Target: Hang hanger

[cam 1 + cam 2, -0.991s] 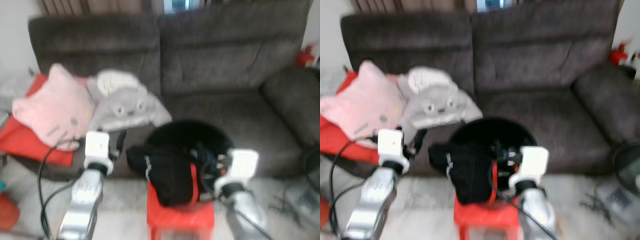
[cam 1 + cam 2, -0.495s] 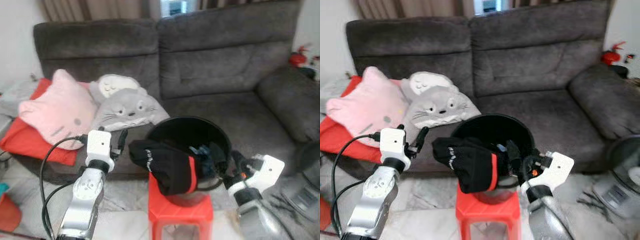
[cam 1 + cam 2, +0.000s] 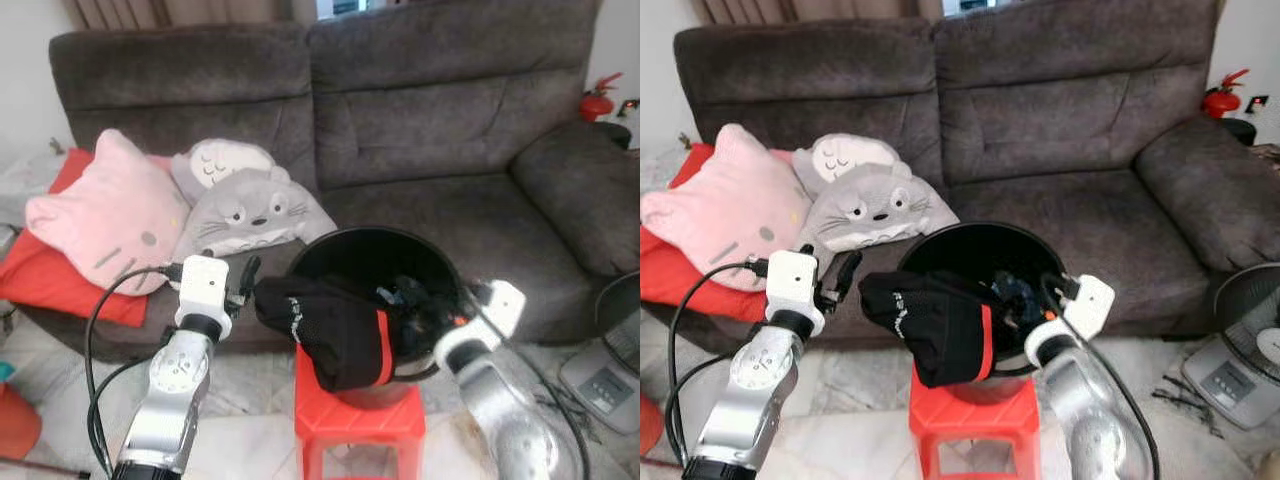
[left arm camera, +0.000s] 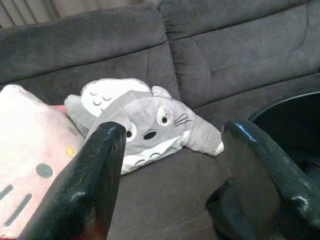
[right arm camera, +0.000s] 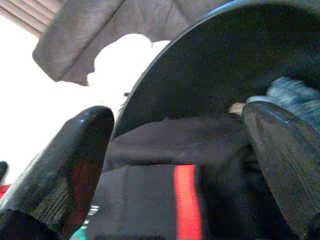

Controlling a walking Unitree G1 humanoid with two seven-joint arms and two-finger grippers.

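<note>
grey sofa [image 3: 440, 130] | black bucket [image 3: 330, 250] on red stool [image 3: 355, 425] | pale tiled floor [image 3: 865, 400]

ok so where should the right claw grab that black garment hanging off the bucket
Probably the bunched fold of the black garment draped over the front rim of the black bucket, near its red stripe. It hangs outside, so the open right claw could come in from its right side.

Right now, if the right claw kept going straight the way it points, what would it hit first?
Probably the black garment draped over the rim of the black bucket. The right claw is open and points into the bucket; depth is unclear.
</note>
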